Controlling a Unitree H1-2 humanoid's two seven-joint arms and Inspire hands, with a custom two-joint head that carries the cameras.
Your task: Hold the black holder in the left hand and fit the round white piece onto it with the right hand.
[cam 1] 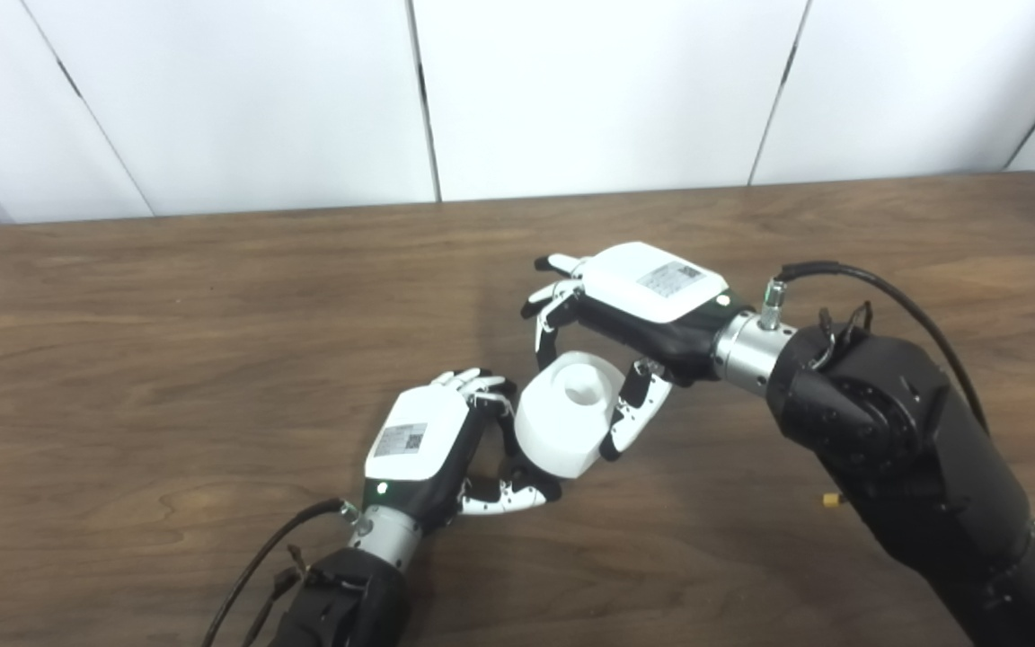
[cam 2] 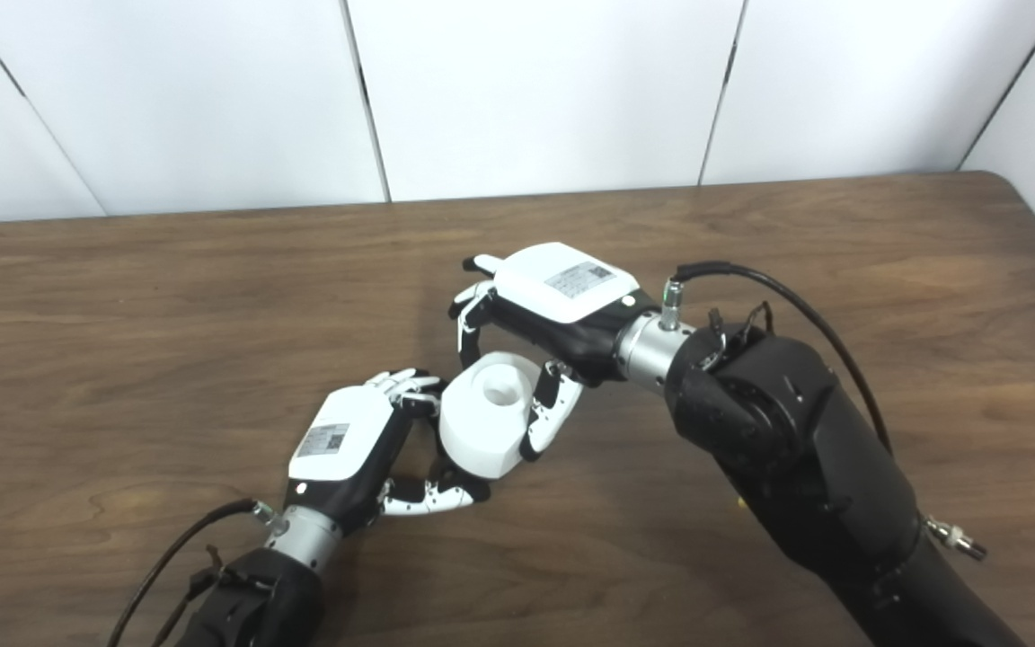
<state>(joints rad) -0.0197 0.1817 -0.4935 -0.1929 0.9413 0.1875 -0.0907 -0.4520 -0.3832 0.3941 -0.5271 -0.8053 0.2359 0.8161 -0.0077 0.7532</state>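
Dark brown wooden table (cam 1: 212,296) with visible grain, filling most of the view, rounded at the far corners and set against a white panelled wall (cam 1: 571,90). Near the middle, toward the front, a round white piece (cam 1: 562,418) with a hollow in its top, tilted, its lower edge seemingly down at the tabletop, though contact hard to confirm. Faint shadow on the wood just beside it.

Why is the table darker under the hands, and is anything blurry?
Left eye view: soft shadows lie on the wooden table beneath the left hand and right hand. Right eye view: the round white piece looks sharp, a little washed out; the black holder is mostly hidden.
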